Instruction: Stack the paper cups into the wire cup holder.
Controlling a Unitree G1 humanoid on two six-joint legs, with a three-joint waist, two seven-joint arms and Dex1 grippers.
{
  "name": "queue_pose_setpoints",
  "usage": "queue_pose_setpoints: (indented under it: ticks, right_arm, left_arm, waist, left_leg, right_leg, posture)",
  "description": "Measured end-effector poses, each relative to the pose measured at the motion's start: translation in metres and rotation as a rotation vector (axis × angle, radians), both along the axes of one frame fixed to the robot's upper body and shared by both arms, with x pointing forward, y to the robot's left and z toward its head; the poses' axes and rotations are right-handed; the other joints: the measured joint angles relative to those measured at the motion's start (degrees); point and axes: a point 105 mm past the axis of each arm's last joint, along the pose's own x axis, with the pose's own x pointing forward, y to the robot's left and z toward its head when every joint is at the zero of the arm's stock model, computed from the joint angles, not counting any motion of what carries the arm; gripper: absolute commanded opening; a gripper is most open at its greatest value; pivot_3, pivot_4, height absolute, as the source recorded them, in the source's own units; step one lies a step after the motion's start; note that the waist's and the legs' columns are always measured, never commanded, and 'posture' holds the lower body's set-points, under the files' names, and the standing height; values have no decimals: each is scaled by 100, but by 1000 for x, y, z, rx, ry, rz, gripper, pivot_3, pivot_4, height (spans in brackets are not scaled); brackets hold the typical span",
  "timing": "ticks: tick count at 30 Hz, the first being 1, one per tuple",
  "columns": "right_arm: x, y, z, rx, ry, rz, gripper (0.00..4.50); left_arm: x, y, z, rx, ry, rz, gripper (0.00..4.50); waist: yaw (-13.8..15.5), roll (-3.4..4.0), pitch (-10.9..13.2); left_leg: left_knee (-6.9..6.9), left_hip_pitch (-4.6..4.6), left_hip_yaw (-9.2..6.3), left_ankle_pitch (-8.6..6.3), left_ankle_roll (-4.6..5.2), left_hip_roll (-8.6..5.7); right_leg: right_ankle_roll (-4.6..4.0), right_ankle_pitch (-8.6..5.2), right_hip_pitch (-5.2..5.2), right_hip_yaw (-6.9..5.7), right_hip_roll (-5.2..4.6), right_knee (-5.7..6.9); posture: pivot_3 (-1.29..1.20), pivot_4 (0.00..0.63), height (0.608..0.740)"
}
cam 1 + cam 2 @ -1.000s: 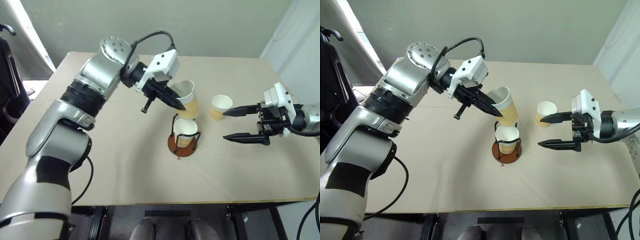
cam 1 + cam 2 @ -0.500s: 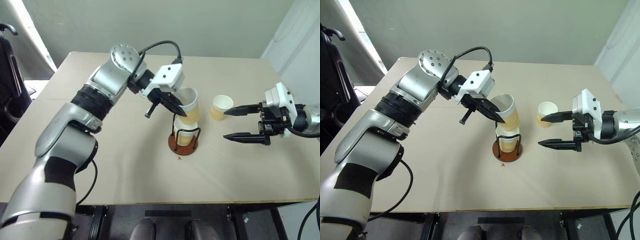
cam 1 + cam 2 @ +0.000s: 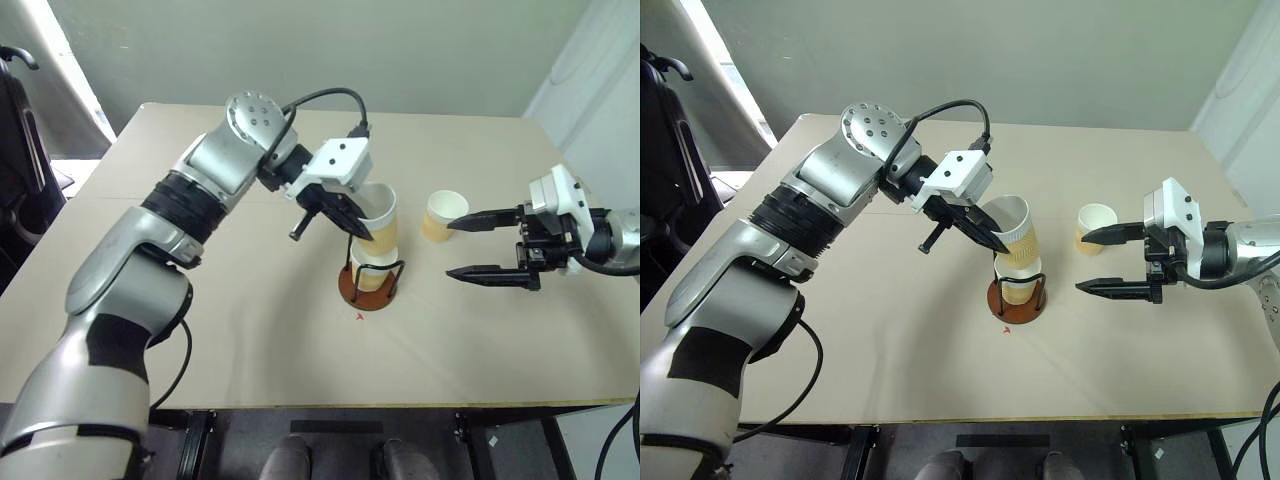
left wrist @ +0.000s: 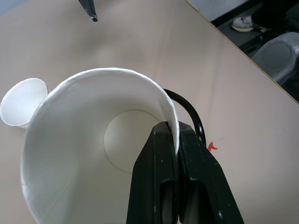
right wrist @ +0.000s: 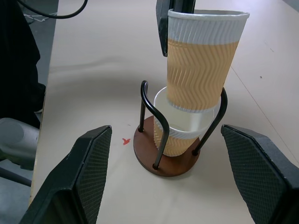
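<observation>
One cup [image 5: 170, 133] sits in the holder [image 5: 166, 161]; our left gripper [image 4: 170, 140], clamped on a second cup's [image 5: 201, 65] rim, has it partly nested inside — not yet released. A third cup [image 3: 441, 215] (upright) waits by our right gripper [image 3: 462, 248], fingers apart — empty.

Ribbed cup [image 5: 202, 70] nests in holder's cup [image 5: 175, 133]; third cup [image 3: 441, 215] stands apart.
</observation>
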Motion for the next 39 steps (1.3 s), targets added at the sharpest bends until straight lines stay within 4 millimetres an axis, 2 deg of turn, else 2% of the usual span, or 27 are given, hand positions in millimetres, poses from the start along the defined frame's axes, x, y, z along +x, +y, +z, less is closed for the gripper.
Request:
queue_pose_setpoints:
  ticks: [12, 16, 26, 34, 36, 39]
  right_arm:
    - [1, 0, -1, 4, -1, -4, 3789]
    - [1, 0, -1, 5, 0, -8, 3789]
    - [1, 0, -1, 6, 2, -12, 3789]
    - [12, 1, 3, 4, -45, -66, 3789]
    - [18, 1, -2, -30, -42, -99, 3789]
    - [30, 3, -16, -66, -10, -147, 3789]
  left_arm:
    - [2, 0, -11, 45, -46, -27, 28]
    - [4, 0, -18, 61, -50, -28, 897]
    - [5, -4, -21, 61, -42, -30, 4421]
    - [10, -11, 1, -91, 2, 18, 4472]
    - [13, -8, 10, -151, 27, 54, 4472]
    - [18, 7, 31, -285, 112, 149, 4472]
  waist:
    - [7, 0, 0]
    - [8, 0, 0]
    - [36, 0, 0]
    - [49, 0, 0]
    - [46, 0, 0]
    - [29, 0, 0]
  left_leg:
    - [3, 0, 0, 0, 0, 0]
    - [4, 0, 1, 0, 0, 0]
    - [6, 0, 4, -1, 1, -1]
    - [14, 0, 9, -1, 2, 0]
    - [15, 1, 8, -1, 2, 0]
    - [14, 2, 11, -1, 2, 1]
  right_leg:
    - [0, 0, 0, 0, 0, 0]
    - [0, 0, 0, -1, 0, 1]
    - [3, 2, 2, -2, 0, 2]
    - [5, 3, 2, -7, 0, 4]
    - [5, 3, 1, -7, 1, 4]
    - [5, 3, -5, -6, 1, 4]
  posture:
    - [0, 150, 740]
    - [0, 150, 740]
    - [0, 150, 740]
    - [0, 150, 740]
    - [0, 150, 740]
    - [0, 150, 740]
